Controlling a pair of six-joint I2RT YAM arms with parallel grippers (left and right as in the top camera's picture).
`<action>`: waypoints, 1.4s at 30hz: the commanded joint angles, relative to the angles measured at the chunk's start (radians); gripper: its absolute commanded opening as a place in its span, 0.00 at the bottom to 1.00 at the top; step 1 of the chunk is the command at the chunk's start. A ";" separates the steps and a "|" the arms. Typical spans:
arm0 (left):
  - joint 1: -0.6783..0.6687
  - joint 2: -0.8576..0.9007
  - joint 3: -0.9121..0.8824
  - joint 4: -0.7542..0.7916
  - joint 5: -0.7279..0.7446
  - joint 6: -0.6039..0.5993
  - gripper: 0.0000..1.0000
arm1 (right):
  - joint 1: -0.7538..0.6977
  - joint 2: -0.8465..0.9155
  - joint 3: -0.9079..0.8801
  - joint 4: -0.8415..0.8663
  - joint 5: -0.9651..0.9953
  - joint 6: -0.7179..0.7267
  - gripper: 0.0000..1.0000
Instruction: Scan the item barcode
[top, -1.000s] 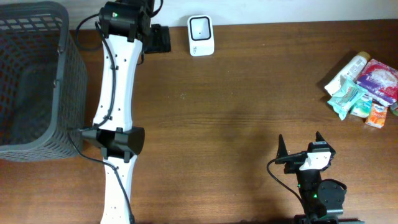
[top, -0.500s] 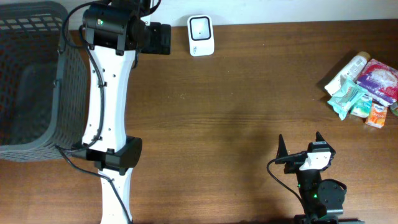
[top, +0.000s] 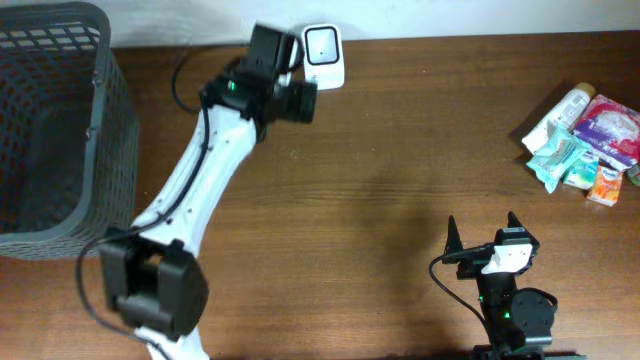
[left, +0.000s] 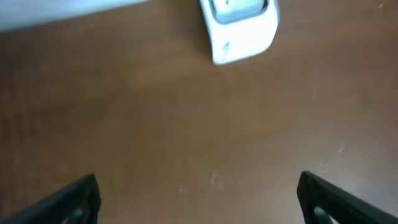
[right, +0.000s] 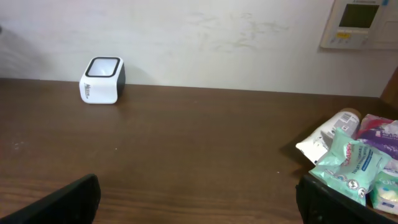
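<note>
Left gripper hangs empty over the back of the wooden table, its two dark fingertips spread wide at the bottom corners of its own camera view, nothing between them but bare wood. At its 9 o'clock, seen from overhead, the grey mesh basket stands at the table's left end, well apart from it. The white barcode scanner sits against the back edge, close by. In the left wrist view it lies up at about 1 o'clock from the fingers, near but not touching.

Further along, the right gripper is held still well above the near edge of the table, also gaping open and holding nothing. Both fingertips show apart at the foot of its wrist view. From it the scanner is well away at about 10 o'clock.

The items to scan lie in a small pile at the far right end of the table: a white tube, teal packets, a purple and pink packet and a small orange one, all touching or overlapping. That pile is at roughly 1 o'clock from the right gripper, apart from it, and off at 3 o'clock from the left gripper, right across the table. Neither gripper touches any item.
</note>
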 joint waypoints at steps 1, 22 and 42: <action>0.006 -0.243 -0.263 0.039 -0.022 0.020 0.99 | 0.005 -0.009 -0.009 -0.001 0.009 -0.006 0.99; 0.082 -1.410 -1.474 0.641 -0.071 0.019 0.99 | 0.005 -0.009 -0.009 -0.001 0.009 -0.006 0.99; 0.387 -1.912 -1.748 0.665 0.117 0.019 0.99 | 0.005 -0.009 -0.009 -0.001 0.009 -0.006 0.99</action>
